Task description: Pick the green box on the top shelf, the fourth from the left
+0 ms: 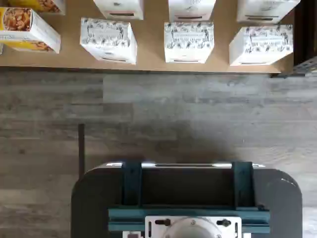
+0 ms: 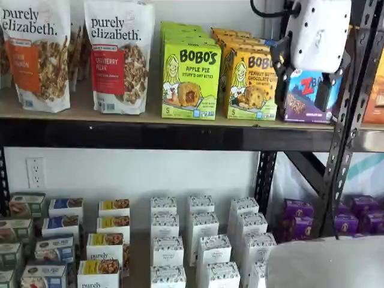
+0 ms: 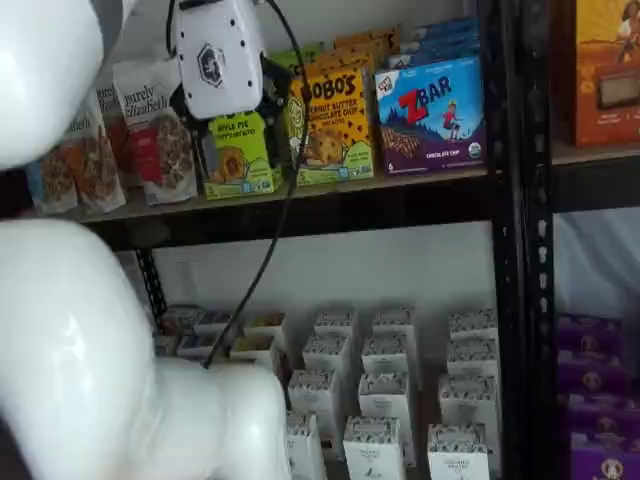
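Holds the pincer up at the height of the top shelf, white body uppermost and the two black fingers hanging below it, set apart with a plain gap and nothing gripped between them. Shows bulky white arm links close to the lens in a shelf view, with a black cable trailing down from the pincer body. Looks straight down through the wrist view onto grey wood floor and rows of white boxes on a tan board, so places the wrist out in front of the shelving rather than over it. Finds the green box standing upright at the front edge of the top shelf, heading a row of like boxes, between a granola bag and the yellow-orange Bobo's box, with the blue ZBar box further along. Puts the pincer before the ZBar box in one shelf view, and before the green box in a shelf view taken from another side. Leaves box and pincer apart, not touching.
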`<state>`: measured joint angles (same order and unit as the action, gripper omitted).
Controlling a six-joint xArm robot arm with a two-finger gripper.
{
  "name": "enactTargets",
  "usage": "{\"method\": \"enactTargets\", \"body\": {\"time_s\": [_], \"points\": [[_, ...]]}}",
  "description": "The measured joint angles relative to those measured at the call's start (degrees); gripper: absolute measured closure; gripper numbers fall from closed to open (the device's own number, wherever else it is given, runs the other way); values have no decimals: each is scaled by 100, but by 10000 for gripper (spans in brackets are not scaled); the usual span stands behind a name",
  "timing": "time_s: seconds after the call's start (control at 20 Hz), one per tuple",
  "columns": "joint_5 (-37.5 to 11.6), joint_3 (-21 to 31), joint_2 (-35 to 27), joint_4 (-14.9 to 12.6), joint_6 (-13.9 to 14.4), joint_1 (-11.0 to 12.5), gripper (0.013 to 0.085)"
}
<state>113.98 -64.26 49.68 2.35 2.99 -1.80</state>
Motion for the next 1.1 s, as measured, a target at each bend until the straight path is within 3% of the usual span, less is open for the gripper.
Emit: {"method": "enactTargets", "body": {"time_s": [0.1, 0.3, 0.75, 1.1], "points": [[-373, 211, 238, 332, -192, 321, 130], [-438, 234, 263, 386, -218, 343, 130], [-524, 234, 252, 364, -126, 234, 130], [-853, 294, 237, 312, 180, -120, 130]]}}
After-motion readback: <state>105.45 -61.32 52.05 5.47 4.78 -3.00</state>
